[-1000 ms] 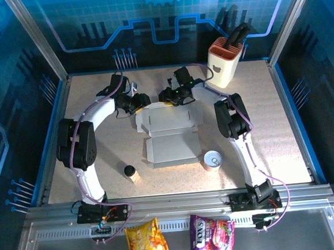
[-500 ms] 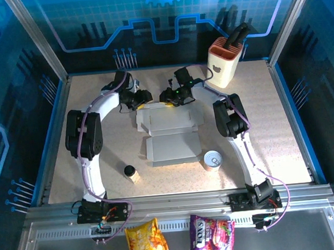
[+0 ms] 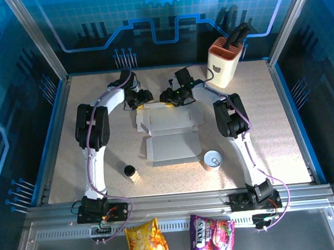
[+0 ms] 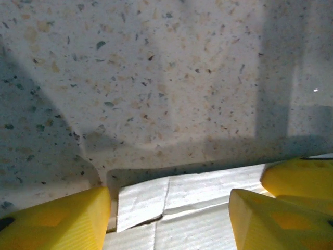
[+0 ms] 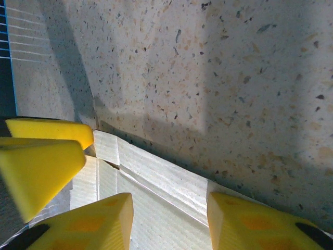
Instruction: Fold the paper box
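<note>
Top view, box: The box [image 3: 170,145] lies opened flat at the middle of the tabletop [image 3: 258,112], grey-white side up.
Top view, left arm: The left end effector [image 3: 144,98] is low over the box's far edge, near its 11 o'clock corner.
Top view, right arm: The right end effector [image 3: 166,97] is at 12 o'clock on the same edge, just beside the left one.
Top view, neighbours: A can [image 3: 214,159] stands just beside the box's 5 o'clock corner. A knife block [image 3: 226,62] is well apart at 1 o'clock.
Left wrist, end effector: The jaws stand apart with the far flap lying between them, and nothing is clamped.
Left wrist, box: The flap edge shows a crease and a short slit. Bare tabletop lies beyond it at 12 o'clock.
Right wrist, end effector: The jaws are apart, straddling the flap's edge, and no clamp on the card can be seen.
Right wrist, neighbour: The left arm's yellow fingers [image 5: 41,156] crowd in at 9 o'clock.
Handling: The card is probably light and thin. It should bend readily at the creases, slide if pushed, and tear at the slits.
Hold: Pinch the far flap at its free edge, close to a crease, and lift it over while the other arm pins the base.
</note>
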Controlling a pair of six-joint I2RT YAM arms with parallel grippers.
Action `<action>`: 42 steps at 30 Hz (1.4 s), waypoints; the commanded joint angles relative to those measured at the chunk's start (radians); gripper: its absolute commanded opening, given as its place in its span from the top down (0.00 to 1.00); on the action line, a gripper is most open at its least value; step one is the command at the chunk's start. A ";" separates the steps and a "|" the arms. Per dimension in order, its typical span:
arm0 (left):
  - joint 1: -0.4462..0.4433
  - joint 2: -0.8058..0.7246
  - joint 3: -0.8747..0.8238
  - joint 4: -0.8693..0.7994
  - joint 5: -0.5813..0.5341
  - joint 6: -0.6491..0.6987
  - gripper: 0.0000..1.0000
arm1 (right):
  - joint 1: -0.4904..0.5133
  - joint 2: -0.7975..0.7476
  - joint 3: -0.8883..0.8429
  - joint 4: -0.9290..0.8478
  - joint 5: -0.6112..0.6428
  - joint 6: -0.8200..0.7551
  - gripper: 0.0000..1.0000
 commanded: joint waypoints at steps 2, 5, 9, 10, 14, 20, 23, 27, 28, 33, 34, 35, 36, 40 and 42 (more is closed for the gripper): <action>0.006 0.025 0.039 -0.034 -0.016 -0.009 0.36 | 0.004 0.046 -0.062 -0.064 0.018 0.005 0.56; 0.006 0.037 0.048 -0.037 -0.003 -0.012 0.38 | 0.003 0.042 -0.068 -0.060 0.017 0.005 0.56; 0.004 0.035 0.040 -0.005 0.052 -0.032 0.46 | 0.004 0.037 -0.078 -0.054 0.020 0.005 0.56; 0.002 0.031 0.038 0.005 0.064 -0.035 0.48 | 0.003 0.036 -0.079 -0.052 0.020 0.006 0.56; -0.004 0.007 0.027 0.021 0.068 -0.041 0.51 | 0.003 0.031 -0.088 -0.047 0.016 0.007 0.56; -0.004 -0.062 -0.034 0.066 0.053 -0.061 0.53 | 0.003 0.019 -0.102 -0.038 0.016 0.009 0.56; -0.004 -0.083 -0.058 0.093 0.079 -0.088 0.51 | 0.003 0.015 -0.110 -0.032 0.015 0.009 0.56; -0.006 -0.090 -0.070 0.113 0.128 -0.125 0.51 | 0.004 0.012 -0.118 -0.023 0.012 0.014 0.56; -0.007 -0.093 -0.077 0.122 0.132 -0.130 0.51 | 0.003 0.011 -0.119 -0.022 0.012 0.014 0.56; -0.010 -0.101 -0.100 0.143 0.160 -0.158 0.49 | 0.004 0.012 -0.119 -0.018 0.009 0.015 0.56; -0.012 -0.100 -0.104 0.144 0.163 -0.159 0.48 | 0.004 0.013 -0.121 -0.017 0.008 0.015 0.56; -0.011 -0.100 -0.106 0.145 0.161 -0.158 0.48 | 0.004 0.014 -0.121 -0.017 0.005 0.016 0.56; -0.012 -0.101 -0.114 0.152 0.158 -0.161 0.48 | 0.003 0.014 -0.121 -0.017 0.006 0.015 0.56; -0.012 -0.084 -0.116 0.165 0.170 -0.172 0.48 | 0.003 0.015 -0.121 -0.015 0.004 0.017 0.56; -0.014 -0.070 -0.109 0.162 0.176 -0.176 0.48 | 0.003 0.015 -0.124 -0.014 0.004 0.017 0.56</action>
